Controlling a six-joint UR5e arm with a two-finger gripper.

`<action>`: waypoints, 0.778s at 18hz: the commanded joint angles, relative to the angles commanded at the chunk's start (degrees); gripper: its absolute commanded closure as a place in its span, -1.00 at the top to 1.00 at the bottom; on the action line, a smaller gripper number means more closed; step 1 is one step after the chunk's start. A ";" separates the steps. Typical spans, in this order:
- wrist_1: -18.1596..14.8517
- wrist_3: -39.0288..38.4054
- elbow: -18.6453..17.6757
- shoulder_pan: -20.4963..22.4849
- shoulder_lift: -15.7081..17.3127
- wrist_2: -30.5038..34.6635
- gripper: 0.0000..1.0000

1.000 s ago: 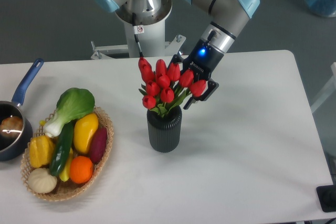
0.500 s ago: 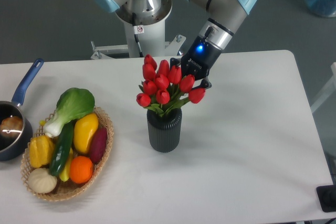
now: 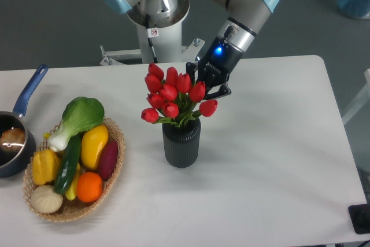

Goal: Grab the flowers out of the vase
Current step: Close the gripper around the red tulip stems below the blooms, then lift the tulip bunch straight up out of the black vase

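Observation:
The flowers [image 3: 171, 93], a bunch of red tulips with green stems, stand in the dark ribbed vase [image 3: 181, 143] at the middle of the table and lean to the left. Their stems are still inside the vase mouth. My gripper [image 3: 203, 88] comes down from the upper right and is pressed into the right side of the bunch, touching the blossoms. Its fingertips are hidden among the tulips, so I cannot see whether they are clamped on the stems.
A wicker basket [image 3: 113, 166] with a leafy green vegetable [image 3: 81, 117] and other produce sits at the left. A blue-handled pot [image 3: 13, 137] stands at the far left edge. The robot base [image 3: 156, 15] rises behind the table.
My gripper has shifted left and slightly up over the last second. The bunch of flowers has swung left with it and now leans left over the vase.

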 joint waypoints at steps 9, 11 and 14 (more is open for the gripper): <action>-0.09 -5.27 2.02 0.00 1.84 -1.05 -1.00; -0.09 -8.00 2.72 -0.52 2.55 -1.49 -1.00; 0.00 -10.64 3.69 -0.79 2.99 -1.58 -1.00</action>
